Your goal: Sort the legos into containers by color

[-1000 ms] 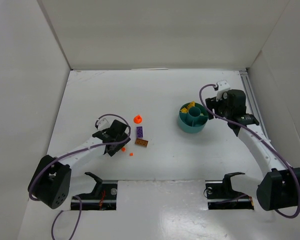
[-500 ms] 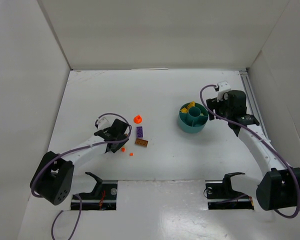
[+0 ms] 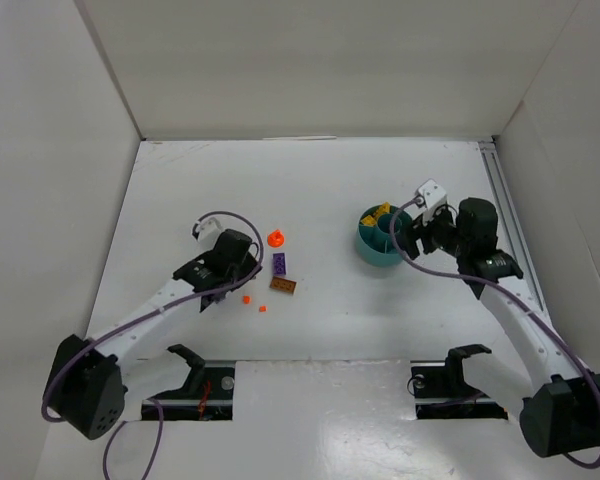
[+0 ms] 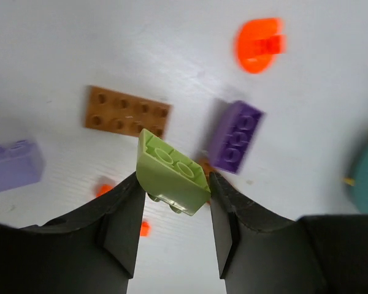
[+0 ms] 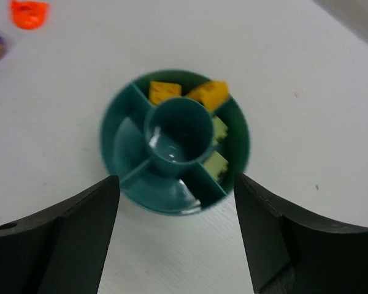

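Note:
My left gripper [image 3: 235, 268] is shut on a lime green brick [image 4: 172, 174], held tilted above the table [image 4: 175, 202]. Below it lie a brownish-orange brick [image 4: 127, 111], a purple brick [image 4: 235, 136], a red-orange piece [image 4: 259, 44] and tiny orange bits [image 4: 145, 228]. The round teal tub [image 3: 372, 250] stands at the right. My right gripper [image 3: 408, 235] is open and empty and hovers over the tub [image 5: 176, 187]. One wedge of the tub [image 5: 110, 141] holds two yellow bricks [image 5: 164, 90], and another holds two lime green bricks [image 5: 216, 164].
A pale purple brick [image 4: 12, 165] lies at the left edge of the left wrist view. The loose bricks [image 3: 283, 285] lie between the arms. White walls enclose the table on three sides. A rail runs along the right edge [image 3: 500, 190].
My left gripper has risen, its arm stretched further out. My right gripper has swung left and nearer, from behind the tub's right side to over the tub.

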Robot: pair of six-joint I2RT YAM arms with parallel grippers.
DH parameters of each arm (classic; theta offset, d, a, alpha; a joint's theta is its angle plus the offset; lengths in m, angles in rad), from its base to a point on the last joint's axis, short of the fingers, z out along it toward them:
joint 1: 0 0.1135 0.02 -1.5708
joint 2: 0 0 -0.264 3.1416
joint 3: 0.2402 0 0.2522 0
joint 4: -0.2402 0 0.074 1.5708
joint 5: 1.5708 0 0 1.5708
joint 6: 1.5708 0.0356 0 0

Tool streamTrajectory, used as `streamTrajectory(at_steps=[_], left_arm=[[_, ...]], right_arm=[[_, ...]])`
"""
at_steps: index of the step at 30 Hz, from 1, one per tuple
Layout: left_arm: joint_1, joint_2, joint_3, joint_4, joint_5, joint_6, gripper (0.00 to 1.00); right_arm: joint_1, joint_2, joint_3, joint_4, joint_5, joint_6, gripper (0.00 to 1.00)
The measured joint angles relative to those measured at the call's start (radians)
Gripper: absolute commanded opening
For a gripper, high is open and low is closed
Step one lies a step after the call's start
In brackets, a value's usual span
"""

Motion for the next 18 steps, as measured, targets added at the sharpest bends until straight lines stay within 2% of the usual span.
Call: streamTrajectory(at_steps=[4,8,14,18], left_arm=[[-0.006,-0.143,0.05,0.053,0.05,0.059,0.32],[-0.008,-0.243,0.082,0.114,0.108,0.105,0.32],[-0.013,-0.275,0.089,0.22,0.284,0.172,0.32],[-0.013,-0.278,0.088,0.304,0.431,0.204,0.32]], right_arm=[[0.12,-0.066,-0.019,0.043,-0.105,-0.065,0.8],[0.328,-0.094,-0.022,0.122,-0.147,-0.127,0.8],[0.69,-0.056,-0.018,0.222,-0.13,-0.241,0.8],[0.772,0.015,-0.014,0.305,-0.106,-0.262,0.81]])
